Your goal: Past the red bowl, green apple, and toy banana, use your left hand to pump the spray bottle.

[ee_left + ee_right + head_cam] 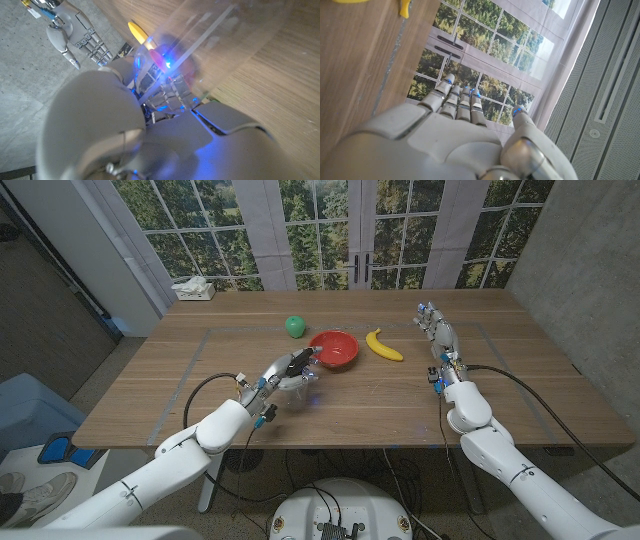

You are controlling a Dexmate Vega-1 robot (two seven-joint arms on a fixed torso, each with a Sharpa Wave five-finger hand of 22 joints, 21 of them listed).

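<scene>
Wooden table (520,395) bears one red bowl (335,348), one green apple (294,326), one toy banana (382,346); left hand (287,371) grips one spray bottle (300,385), right hand (438,332) empty, fingers extended.

Inventory on the tabletop (400,395): one red bowl (335,348); one green apple (294,326); one toy banana (382,346); one clear spray bottle (298,384), partly hidden by the left hand (283,370); one tissue box (194,290) at the far corner. Robot hands counted: two, left hand and right hand (437,330).
</scene>
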